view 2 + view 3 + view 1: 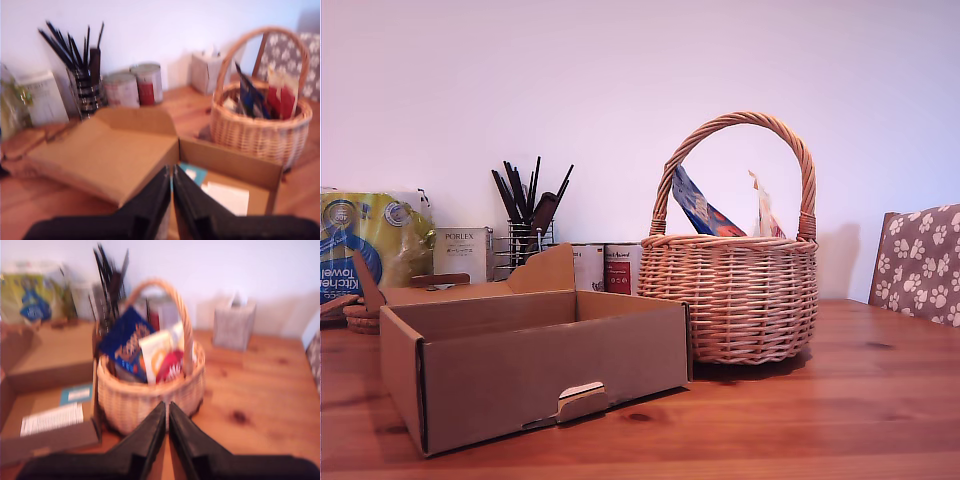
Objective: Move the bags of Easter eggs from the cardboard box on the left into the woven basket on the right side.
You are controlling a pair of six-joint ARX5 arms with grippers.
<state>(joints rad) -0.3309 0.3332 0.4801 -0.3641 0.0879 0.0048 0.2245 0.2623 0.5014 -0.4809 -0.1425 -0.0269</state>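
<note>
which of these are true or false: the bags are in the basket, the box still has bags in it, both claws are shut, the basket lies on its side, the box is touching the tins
1. The bags of Easter eggs are in the woven basket. True.
2. The cardboard box holds bags. False: both wrist views show only flat paper labels on its floor.
3. Both claws are shut. True: my first claw and my second claw each have their fingers together, holding nothing.
4. The basket lies on its side. False: it stands upright, handle arched above.
5. The box touches the tins. False: in the first wrist view the tins stand apart behind it, near the wall.
</note>
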